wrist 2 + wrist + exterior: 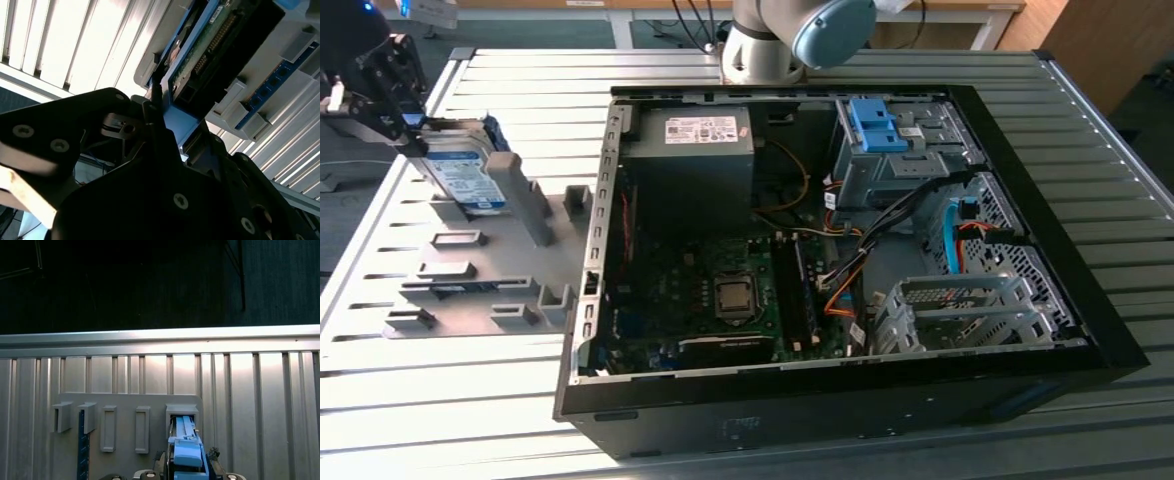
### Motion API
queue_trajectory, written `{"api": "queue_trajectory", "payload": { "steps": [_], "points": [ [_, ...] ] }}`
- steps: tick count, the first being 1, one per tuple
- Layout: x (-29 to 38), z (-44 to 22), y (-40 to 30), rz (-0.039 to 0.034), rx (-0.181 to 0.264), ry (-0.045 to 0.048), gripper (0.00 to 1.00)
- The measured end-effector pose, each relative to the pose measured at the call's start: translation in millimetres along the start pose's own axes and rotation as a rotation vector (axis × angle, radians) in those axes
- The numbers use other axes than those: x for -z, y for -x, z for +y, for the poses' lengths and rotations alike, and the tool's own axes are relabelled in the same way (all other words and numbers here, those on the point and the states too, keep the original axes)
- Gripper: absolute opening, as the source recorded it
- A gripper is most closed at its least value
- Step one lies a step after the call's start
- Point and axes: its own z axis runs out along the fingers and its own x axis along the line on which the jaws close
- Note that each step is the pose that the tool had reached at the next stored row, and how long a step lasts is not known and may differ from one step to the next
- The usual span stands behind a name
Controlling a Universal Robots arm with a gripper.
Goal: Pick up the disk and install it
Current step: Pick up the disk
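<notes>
At upper left of the exterior view, the gripper (416, 135) is clamping the disk (464, 170), which is standing on edge at the grey rack (480, 290); the open computer case (854, 420) is seemingly awaiting it

The disk (464, 172) in the matt black tool (416, 135): silver metal, glossy label, blue plastic frame; surface (480, 420) beneath, ribbed metal.

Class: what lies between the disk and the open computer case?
Beside the disk, the grey fixture plate and its upright posts fill that stretch, in the exterior view.
</notes>
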Motion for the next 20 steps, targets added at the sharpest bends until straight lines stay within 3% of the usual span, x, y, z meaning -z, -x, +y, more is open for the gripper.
{"api": "queue_trajectory", "payload": {
  "steps": [1, 7, 9, 10, 20],
  "points": [
    [0.0, 0.0, 0.0, 0.0000, 0.000, 0.0000, 0.45],
    [0.0, 0.0, 0.0, 0.0000, 0.000, 0.0001, 0.45],
    [0.0, 0.0, 0.0, 0.0001, 0.000, 0.0001, 0.44],
    [0.0, 0.0, 0.0, 0.0000, 0.000, 0.0001, 0.36],
    [0.3, 0.0, 0.0, 0.0001, 0.000, 0.0002, 0.36]
  ]
}}
